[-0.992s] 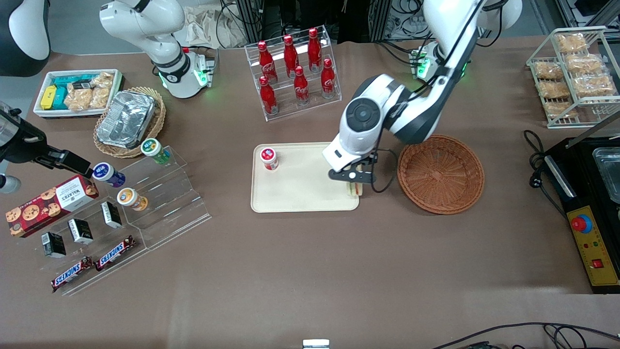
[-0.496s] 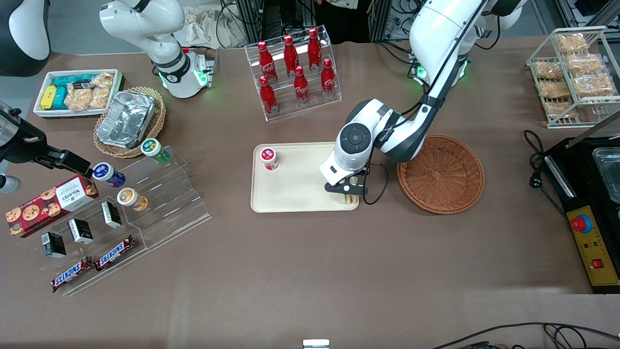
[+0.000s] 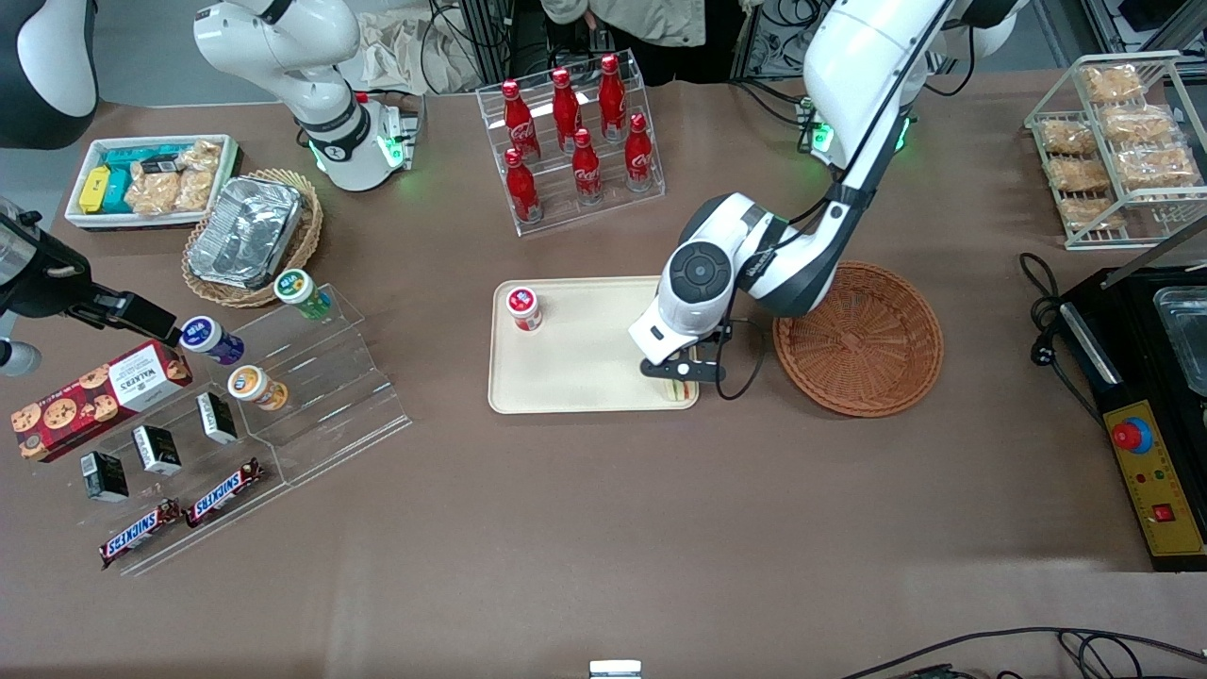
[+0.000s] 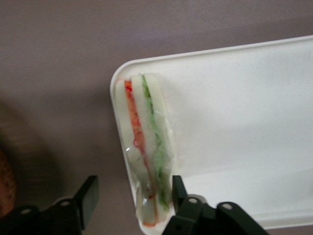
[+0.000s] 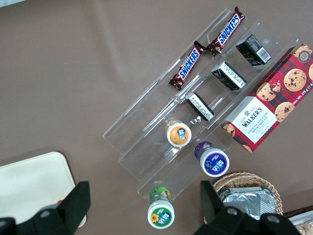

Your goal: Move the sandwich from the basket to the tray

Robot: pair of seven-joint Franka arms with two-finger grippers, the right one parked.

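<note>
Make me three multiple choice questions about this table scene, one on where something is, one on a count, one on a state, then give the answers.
1. Where is the sandwich?
A. in the basket
B. on the tray's corner nearest the basket
C. on the bare table

2. How many red bottles stand in the clear rack?
A. four
B. six
C. seven

3. How is the gripper?
A. open around the sandwich
B. shut on the small jar
C. parked over the basket

Answers: B, it lies along the tray rim beside the basket; B, six caps show; A, its fingers stand apart, one each side.
</note>
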